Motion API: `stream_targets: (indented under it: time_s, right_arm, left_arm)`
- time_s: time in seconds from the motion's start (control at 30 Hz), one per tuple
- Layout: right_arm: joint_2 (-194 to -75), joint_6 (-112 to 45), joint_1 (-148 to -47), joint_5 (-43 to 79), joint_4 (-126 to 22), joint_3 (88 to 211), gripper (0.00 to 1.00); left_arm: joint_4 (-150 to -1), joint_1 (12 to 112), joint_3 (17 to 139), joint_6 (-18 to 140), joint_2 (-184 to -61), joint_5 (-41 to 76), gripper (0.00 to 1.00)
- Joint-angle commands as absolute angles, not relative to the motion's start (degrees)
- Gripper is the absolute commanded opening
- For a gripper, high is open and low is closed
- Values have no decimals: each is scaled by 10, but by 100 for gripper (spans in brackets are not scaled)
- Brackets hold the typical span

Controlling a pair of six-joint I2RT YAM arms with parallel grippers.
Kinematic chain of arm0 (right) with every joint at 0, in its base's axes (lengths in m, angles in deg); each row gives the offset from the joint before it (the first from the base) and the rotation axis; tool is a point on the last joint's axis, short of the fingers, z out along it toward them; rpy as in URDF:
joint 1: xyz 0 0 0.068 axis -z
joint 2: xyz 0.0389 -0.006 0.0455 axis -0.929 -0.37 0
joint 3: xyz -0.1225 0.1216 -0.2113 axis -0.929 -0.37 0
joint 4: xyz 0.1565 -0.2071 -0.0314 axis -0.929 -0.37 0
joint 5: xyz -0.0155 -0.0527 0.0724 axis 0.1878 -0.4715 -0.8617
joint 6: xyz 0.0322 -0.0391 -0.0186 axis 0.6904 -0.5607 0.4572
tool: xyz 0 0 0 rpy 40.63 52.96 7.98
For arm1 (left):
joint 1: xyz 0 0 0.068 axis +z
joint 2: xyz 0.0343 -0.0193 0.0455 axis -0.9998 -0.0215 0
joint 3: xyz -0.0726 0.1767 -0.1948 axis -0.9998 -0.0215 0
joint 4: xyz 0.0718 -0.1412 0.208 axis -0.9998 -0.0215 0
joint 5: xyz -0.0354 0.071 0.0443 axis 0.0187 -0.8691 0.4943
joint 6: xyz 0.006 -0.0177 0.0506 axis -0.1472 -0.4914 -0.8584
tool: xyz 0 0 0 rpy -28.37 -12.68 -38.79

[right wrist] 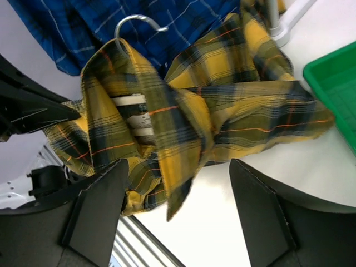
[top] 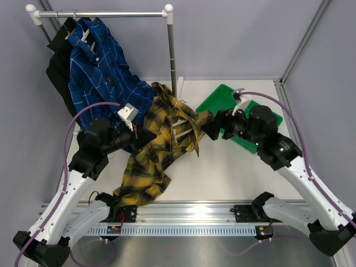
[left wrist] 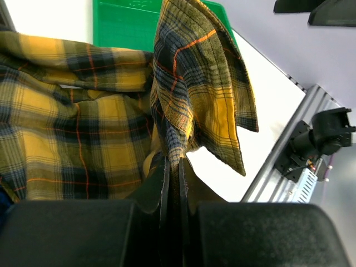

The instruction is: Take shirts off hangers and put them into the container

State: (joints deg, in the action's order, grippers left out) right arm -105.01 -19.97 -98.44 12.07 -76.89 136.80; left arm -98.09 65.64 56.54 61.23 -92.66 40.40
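The yellow-and-grey plaid shirt (top: 161,150) hangs over the table between the arms, still on its white hanger (right wrist: 130,103), whose metal hook (right wrist: 133,21) sticks out at the collar. My left gripper (left wrist: 173,164) is shut on a fold of this shirt (left wrist: 67,128) and holds it up. My right gripper (right wrist: 178,192) stands open at the shirt's collar side, a collar flap (right wrist: 181,161) hanging between its fingers without being pinched. The green container (top: 222,100) lies behind the right gripper (top: 208,127). A blue checked shirt (top: 103,72) and a black shirt (top: 58,64) hang on the rail.
The metal rail (top: 100,14) with white caps spans the back left, and its upright post (top: 172,55) comes down beside the plaid shirt. An aluminium frame rail (top: 189,217) runs along the near edge. The blue shirt's white hanger (top: 84,36) shows at its collar.
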Motion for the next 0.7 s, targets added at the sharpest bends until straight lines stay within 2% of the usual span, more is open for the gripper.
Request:
stream_targets:
  time_s: [0.0, 0.07, 0.2, 0.37, 0.43, 0.53, 0.67]
  right_arm:
    - [-1084, -213, -1061, 221, -719, 1418, 80]
    - [-1114, -229, -1113, 269, -713, 1441, 79]
    - [-1155, -237, -1156, 298, -685, 1459, 71]
    - [-1199, -238, -1180, 306, -666, 1479, 68]
    - [-1221, -239, -1185, 309, -658, 1486, 62]
    - [-1246, -238, -1187, 307, -648, 1491, 61]
    - [-1273, -240, -1186, 314, -638, 1495, 53]
  left_arm:
    - [-902, 655, 561, 605, -921, 381, 0]
    - [-903, 655, 554, 602, -919, 378, 0]
    - [-905, 655, 544, 600, -917, 372, 0]
    - [-910, 655, 541, 598, -914, 371, 0]
    - [-911, 655, 541, 599, -913, 370, 0]
    - [-911, 655, 540, 600, -911, 371, 0]
    - [-911, 655, 539, 601, -909, 370, 0]
